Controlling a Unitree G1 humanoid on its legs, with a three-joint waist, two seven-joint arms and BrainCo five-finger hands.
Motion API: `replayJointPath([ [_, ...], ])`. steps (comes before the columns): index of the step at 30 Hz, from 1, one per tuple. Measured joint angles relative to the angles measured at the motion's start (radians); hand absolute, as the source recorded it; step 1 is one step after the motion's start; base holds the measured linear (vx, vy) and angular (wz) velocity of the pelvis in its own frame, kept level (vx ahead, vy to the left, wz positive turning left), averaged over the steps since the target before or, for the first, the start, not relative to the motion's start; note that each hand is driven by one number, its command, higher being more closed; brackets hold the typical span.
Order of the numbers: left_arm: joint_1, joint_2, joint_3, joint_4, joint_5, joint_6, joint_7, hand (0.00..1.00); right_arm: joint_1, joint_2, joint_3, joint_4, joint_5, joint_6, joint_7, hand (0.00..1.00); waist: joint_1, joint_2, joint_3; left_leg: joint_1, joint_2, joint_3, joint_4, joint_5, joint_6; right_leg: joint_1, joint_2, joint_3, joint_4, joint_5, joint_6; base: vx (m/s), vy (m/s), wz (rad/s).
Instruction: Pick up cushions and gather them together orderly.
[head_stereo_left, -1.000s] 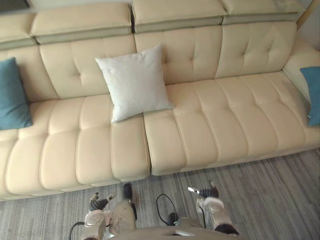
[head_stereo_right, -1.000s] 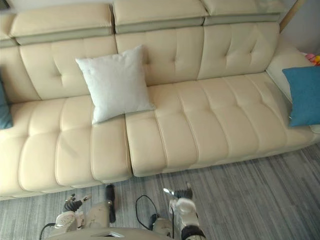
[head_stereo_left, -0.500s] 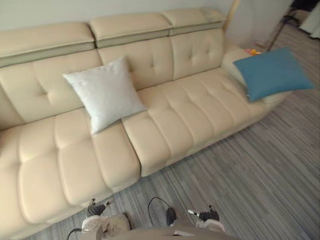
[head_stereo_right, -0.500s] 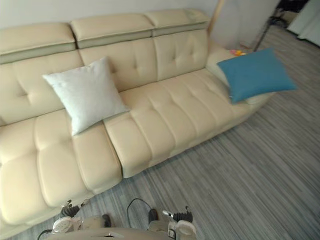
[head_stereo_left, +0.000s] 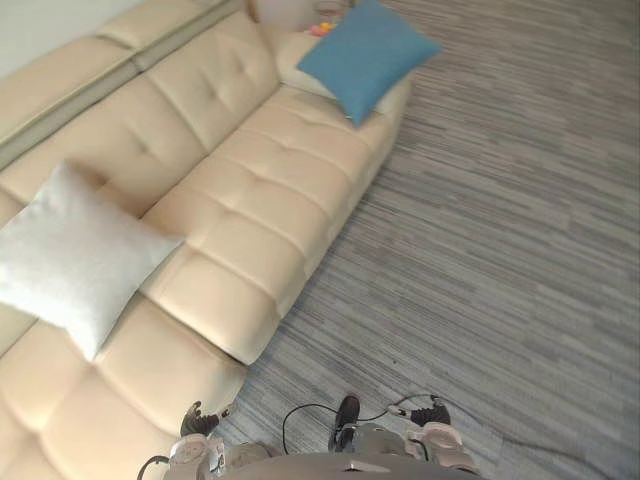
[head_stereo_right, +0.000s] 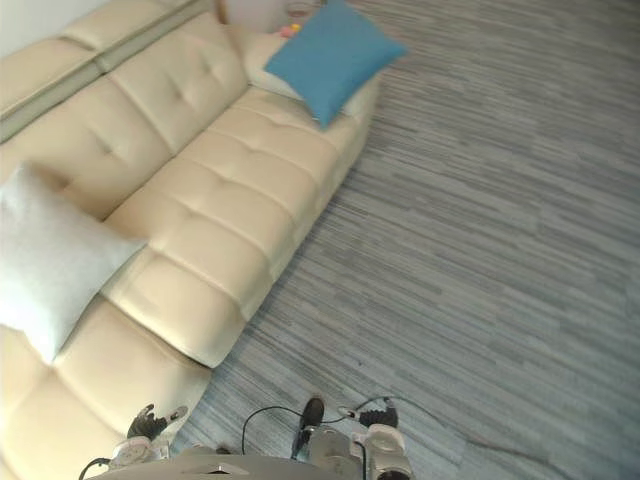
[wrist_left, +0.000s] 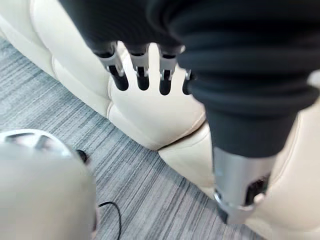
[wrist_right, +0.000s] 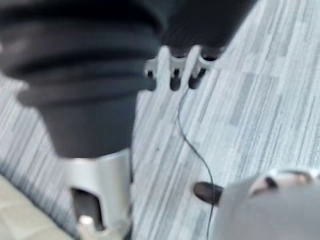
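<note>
A white cushion (head_stereo_left: 75, 255) leans against the backrest of the cream sofa (head_stereo_left: 260, 200), at the left. A blue cushion (head_stereo_left: 365, 55) lies tilted on the sofa's far armrest, at the top. My left hand (head_stereo_left: 195, 425) hangs low by the sofa's front edge. In the left wrist view its fingers (wrist_left: 140, 75) are straight and hold nothing, with the sofa's seat front past them. My right hand (head_stereo_left: 430, 415) hangs low over the carpet. Its fingers (wrist_right: 175, 70) are relaxed and empty in the right wrist view.
Grey striped carpet (head_stereo_left: 500, 250) spreads to the right of the sofa. A small colourful thing (head_stereo_left: 325, 28) sits behind the blue cushion on the armrest.
The camera has swung to the right, so the whole picture shifted. The blue cushion on the armrest came fully into view and the white cushion slid left. Both hands stay low.
</note>
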Motion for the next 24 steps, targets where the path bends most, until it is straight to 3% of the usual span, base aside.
replayJointPath([
  [2,-0.001,0.01,0.0,-0.012,-0.001,-0.003,-0.004,0.0,0.016,-0.001,-0.003,0.0,0.0,0.0,-0.002,0.0,-0.003,0.003,0.02,-0.079,0.105,-0.074,0.295,0.016,0.048,0.041,0.029,-0.009,0.005,-0.03,-0.012,0.17,-0.112,-0.79],
  [3,-0.003,0.013,0.002,-0.016,-0.001,-0.008,-0.006,0.0,0.016,-0.001,-0.001,-0.002,0.005,-0.001,-0.003,0.0,-0.005,0.003,0.033,-0.121,0.116,-0.137,0.389,0.005,0.066,0.055,0.041,0.014,0.01,-0.03,-0.028,0.15,-0.043,-0.78],
  [4,-0.003,0.012,0.002,-0.021,-0.002,-0.009,-0.006,0.0,0.01,-0.01,-0.001,-0.002,0.009,0.0,-0.005,0.0,-0.003,0.0,0.048,-0.182,0.081,-0.252,0.503,-0.054,0.045,0.072,0.056,0.061,0.017,-0.037,-0.046,0.15,0.004,-0.9],
  [5,-0.006,0.009,0.003,-0.035,-0.002,-0.009,-0.005,0.0,0.008,-0.013,-0.004,-0.001,0.01,0.0,-0.005,0.0,0.005,0.01,0.053,-0.215,0.034,-0.304,0.536,-0.089,0.043,0.087,0.062,0.106,0.019,-0.037,-0.059,0.15,0.022,-1.0],
  [6,-0.005,0.007,0.002,-0.04,-0.002,-0.009,-0.005,0.0,0.009,-0.013,-0.008,0.0,0.01,0.001,-0.005,0.0,0.013,0.0,0.063,-0.235,0.005,-0.322,0.539,-0.107,0.047,0.095,0.064,0.133,0.018,-0.038,-0.061,0.15,0.052,-1.18],
  [7,-0.003,0.006,0.001,-0.047,-0.002,-0.009,-0.005,0.0,0.01,-0.013,-0.025,0.0,0.018,0.001,-0.006,0.0,0.032,0.004,0.065,-0.289,-0.051,-0.344,0.514,-0.127,0.055,0.107,0.066,0.187,0.013,-0.04,-0.064,0.14,0.073,-1.21],
  [9,0.001,-0.006,0.001,-0.051,-0.002,-0.009,-0.005,0.0,0.012,-0.004,-0.033,-0.004,0.04,0.003,-0.008,0.0,0.044,0.01,0.07,-0.343,-0.093,-0.352,0.421,-0.126,0.057,0.129,0.071,0.24,-0.001,-0.045,-0.065,0.15,0.092,-1.13],
  [11,0.01,-0.012,0.002,-0.058,0.0,-0.008,-0.006,0.0,0.013,0.008,-0.04,-0.007,0.047,0.003,-0.009,0.0,0.061,0.011,0.07,-0.387,-0.125,-0.364,0.227,-0.091,0.051,0.147,0.073,0.294,-0.01,-0.053,-0.062,0.17,0.116,-0.98],
  [13,0.025,-0.014,0.007,-0.07,0.004,-0.008,-0.007,0.0,0.019,0.024,-0.042,-0.015,0.049,0.003,-0.009,0.0,0.077,0.013,0.067,-0.401,-0.145,-0.383,-0.037,0.007,0.038,0.171,0.077,0.35,-0.023,-0.078,-0.05,0.3,0.175,-0.95],
  [14,0.026,-0.015,0.011,-0.069,0.007,-0.007,-0.008,0.0,0.019,0.025,-0.042,-0.015,0.049,0.003,-0.009,0.0,0.082,0.013,0.067,-0.401,-0.145,-0.384,-0.08,0.024,0.037,0.174,0.078,0.362,-0.024,-0.084,-0.042,0.32,0.188,-0.91],
  [15,0.031,-0.019,0.021,-0.068,0.01,-0.007,-0.008,0.0,0.02,0.026,-0.042,-0.014,0.049,0.004,-0.009,0.0,0.087,0.013,0.064,-0.404,-0.144,-0.395,-0.127,0.051,0.043,0.18,0.08,0.388,-0.02,-0.1,-0.029,0.39,0.253,-0.91],
  [16,0.045,-0.017,0.027,-0.067,0.018,-0.003,-0.009,0.0,0.023,0.029,-0.041,-0.011,0.049,0.005,-0.009,0.0,0.087,0.0,0.049,-0.413,-0.155,-0.415,-0.1,0.105,0.079,0.168,0.071,0.43,0.032,-0.153,-0.017,0.48,0.314,-0.88],
  [18,0.065,-0.008,0.032,-0.063,0.023,0.002,-0.009,0.0,0.043,0.044,-0.04,-0.009,0.049,0.005,-0.008,0.0,0.089,-0.025,0.021,-0.418,-0.177,-0.399,-0.039,0.113,0.092,0.137,0.037,0.461,0.138,-0.237,0.021,0.48,0.307,-0.79],
  [19,0.08,0.016,0.026,-0.045,0.028,0.002,-0.009,0.0,0.063,0.059,-0.038,0.001,0.047,0.006,-0.005,0.0,0.089,-0.07,-0.008,-0.4,-0.196,-0.345,0.005,0.112,0.106,0.101,-0.002,0.469,0.297,-0.3,0.095,0.46,0.257,-0.72],
  [21,0.082,0.032,0.02,-0.031,0.028,0.004,-0.01,0.0,0.066,0.077,-0.04,-0.003,0.047,0.008,-0.002,0.0,0.08,-0.092,-0.019,-0.372,-0.222,-0.33,0.014,0.073,0.125,0.047,-0.034,0.464,0.462,-0.306,0.187,0.42,0.205,-0.38],
  [22,0.081,0.036,0.013,-0.031,0.028,0.004,-0.009,0.0,0.053,0.078,-0.038,-0.003,0.043,0.002,-0.001,0.0,0.069,-0.095,-0.017,-0.313,-0.236,-0.314,0.019,0.03,0.135,-0.014,-0.056,0.449,0.664,-0.25,0.302,0.46,0.208,-0.2],
  [23,0.08,0.037,0.004,-0.031,0.028,0.004,-0.008,0.0,0.048,0.076,-0.038,-0.004,0.042,-0.001,0.0,0.0,0.064,-0.09,-0.013,-0.281,-0.239,-0.314,0.024,0.005,0.138,-0.034,-0.075,0.415,0.752,-0.227,0.308,0.55,0.221,-0.18],
  [24,0.081,0.039,-0.007,-0.031,0.028,0.005,-0.008,0.0,0.042,0.072,-0.038,-0.004,0.041,-0.002,0.0,0.0,0.059,-0.079,-0.006,-0.235,-0.244,-0.314,0.025,-0.027,0.141,-0.055,-0.116,0.34,0.845,-0.217,0.249,0.55,0.156,-0.07],
])
